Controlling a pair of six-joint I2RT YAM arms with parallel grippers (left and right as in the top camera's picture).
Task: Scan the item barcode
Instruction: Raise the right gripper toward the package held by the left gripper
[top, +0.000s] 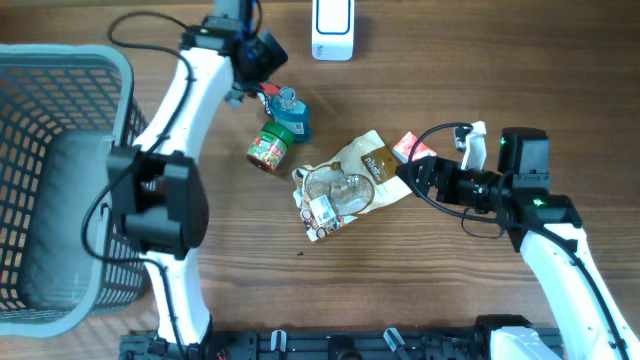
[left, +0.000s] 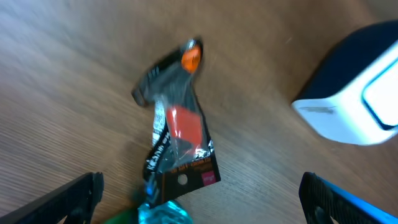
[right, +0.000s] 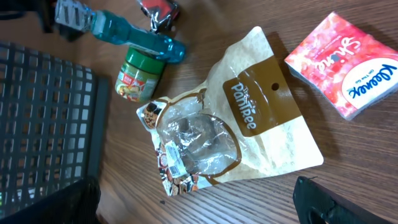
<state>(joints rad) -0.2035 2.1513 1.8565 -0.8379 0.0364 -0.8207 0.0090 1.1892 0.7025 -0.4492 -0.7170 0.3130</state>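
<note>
A white and dark blue scanner (top: 332, 30) (left: 354, 93) stands at the table's far edge. My left gripper (top: 258, 90) (left: 202, 199) hangs open over a black and orange packet (left: 177, 130) and the teal bottle's cap (left: 161, 211), holding nothing. A beige pouch (top: 345, 185) (right: 249, 124) lies mid-table with a white barcode label (right: 174, 158) facing up. My right gripper (top: 408, 178) (right: 196, 205) is open at the pouch's right end, touching nothing.
A teal bottle (top: 290, 112) (right: 134, 34) and a green-lidded jar (top: 268, 148) (right: 140, 74) lie left of the pouch. A red tissue pack (top: 410, 147) (right: 345, 65) sits by the right gripper. A grey mesh basket (top: 60, 180) fills the left side.
</note>
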